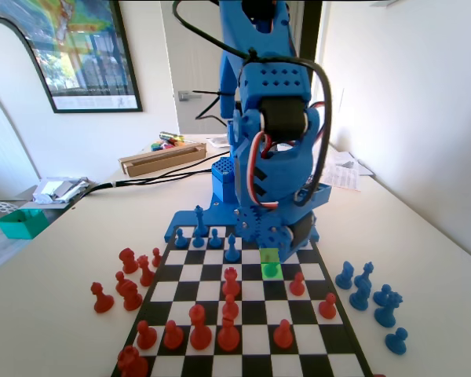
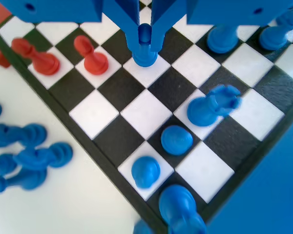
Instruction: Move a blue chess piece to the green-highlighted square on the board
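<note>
The gripper [image 2: 145, 46] has its two jaws closed narrowly on the blue pawn [image 2: 145, 48], whose head sits between them and whose base rests on, or hangs just above, a white square of the board [image 2: 83, 127]; which of the two cannot be told. In the fixed view the green square [image 1: 271, 264] lies directly beneath the lowered gripper [image 1: 276, 243], and a small shape on it appears to be the pawn [image 1: 272, 269]. Main risk, in my judgement: if the base is not fully seated when the jaws part, the pawn may tip or settle across a square edge. A second risk is a jaw catching the round head on withdrawal and dragging the pawn off the square. Neighbouring pieces stand well apart from the jaws: two red pawns [image 2: 91, 54] to the left in the wrist view, a taller blue piece [image 2: 211, 106] below right. The arm is folded steeply forward, wrist pitched down, jaws pointing almost straight at the board.
</note>
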